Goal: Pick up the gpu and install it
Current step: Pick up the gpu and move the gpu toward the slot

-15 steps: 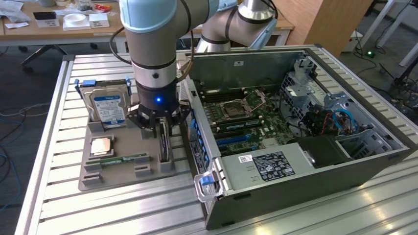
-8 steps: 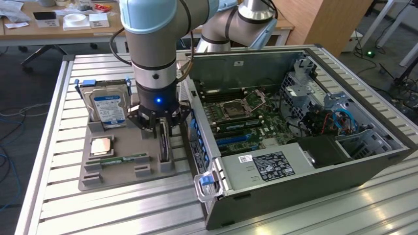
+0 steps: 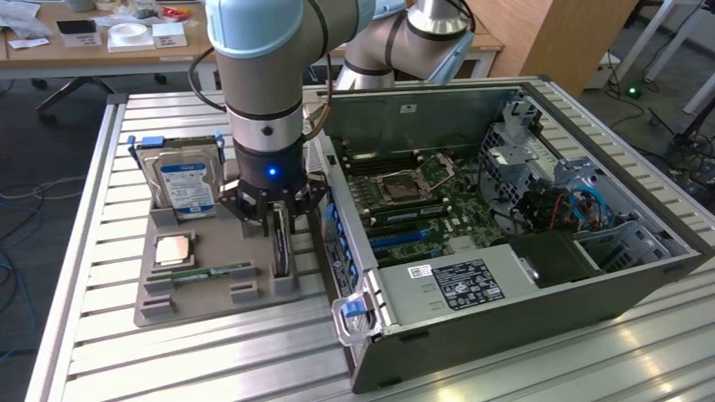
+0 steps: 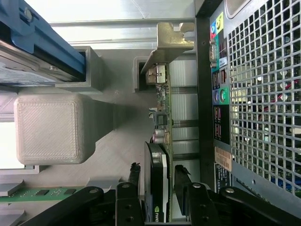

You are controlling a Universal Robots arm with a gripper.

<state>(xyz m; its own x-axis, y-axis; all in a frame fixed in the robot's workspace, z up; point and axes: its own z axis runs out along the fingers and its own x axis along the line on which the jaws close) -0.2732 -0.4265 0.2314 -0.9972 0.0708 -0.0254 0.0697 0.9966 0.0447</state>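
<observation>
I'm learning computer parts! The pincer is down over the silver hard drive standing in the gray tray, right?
Not quite. The pincer is down over the gpu, the green card standing on edge in the gray tray, beside the computer case. The wrist view shows the card between its fingers. The silver hard drive stands apart, toward the exterior view's left.

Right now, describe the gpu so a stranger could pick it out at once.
Find the open computer case, then the grey tray beside it on the exterior view's left. The gpu stands on edge in the slot nearest the case, straddled by the open gripper. Unlike the labelled hard drive and flat memory stick, it is a thin green card with black cooler and silver bracket.
</observation>
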